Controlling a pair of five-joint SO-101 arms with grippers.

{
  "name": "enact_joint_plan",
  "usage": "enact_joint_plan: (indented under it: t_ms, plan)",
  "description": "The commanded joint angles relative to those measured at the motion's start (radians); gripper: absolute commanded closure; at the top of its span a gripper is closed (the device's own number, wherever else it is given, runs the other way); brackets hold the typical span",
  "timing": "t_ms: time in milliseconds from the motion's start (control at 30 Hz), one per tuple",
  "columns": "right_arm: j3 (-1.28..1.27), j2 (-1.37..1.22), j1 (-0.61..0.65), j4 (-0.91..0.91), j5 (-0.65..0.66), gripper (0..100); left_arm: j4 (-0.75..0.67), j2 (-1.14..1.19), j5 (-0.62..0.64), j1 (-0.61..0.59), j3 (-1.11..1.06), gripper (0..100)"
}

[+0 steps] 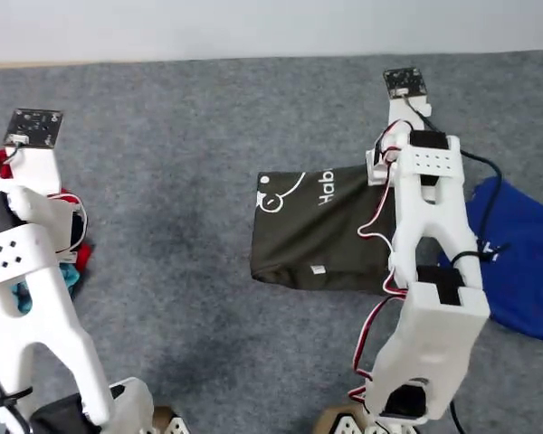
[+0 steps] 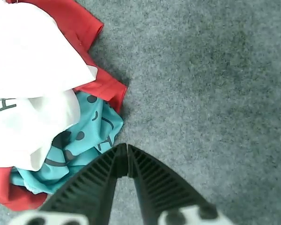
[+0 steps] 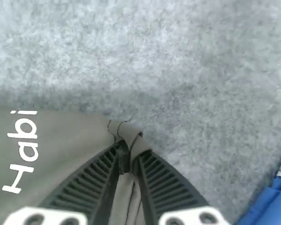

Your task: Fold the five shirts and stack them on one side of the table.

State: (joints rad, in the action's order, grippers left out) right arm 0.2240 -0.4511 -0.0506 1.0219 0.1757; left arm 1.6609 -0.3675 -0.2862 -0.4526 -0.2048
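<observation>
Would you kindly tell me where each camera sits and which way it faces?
High: fixed overhead, looking down on the table, both arms, dark shirt, blue shirt.
Left wrist: on the left arm, down past shut jaws at a shirt pile.
Right wrist: on the right arm, down past jaws pinching the dark shirt.
Shared: high and right wrist show the dark shirt.

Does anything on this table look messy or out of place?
Yes. A red shirt, white shirt and teal shirt lie crumpled in one heap beside the left gripper. A blue shirt lies rumpled beside the dark shirt, whose edge the right gripper pinches.
</observation>
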Motion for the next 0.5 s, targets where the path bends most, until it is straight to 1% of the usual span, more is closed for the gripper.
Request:
enact_joint_plan:
  t_ms: [0,67,167,233,367,467]
  plan:
    - [0.081,0.018,-0.015,0.051,0.011,98.8,-0.009,-0.026,-0.012,-0.002,0.004,99]
    - [0.103,0.018,-0.012,0.113,0.011,95.9,-0.012,-0.026,-0.012,-0.002,0.004,99]
    - [0.124,0.019,-0.012,0.208,0.002,85.0,-0.011,-0.026,-0.012,-0.002,0.004,99]
    - [0.15,0.019,-0.012,0.269,0.0,79.6,-0.009,-0.026,-0.012,-0.002,0.002,99]
    - [0.233,0.019,0.005,0.406,-0.002,78.6,-0.014,-0.026,-0.012,-0.002,-0.019,99]
    - [0.301,0.019,0.035,0.547,-0.075,78.4,-0.015,-0.026,-0.012,-0.002,-0.05,99]
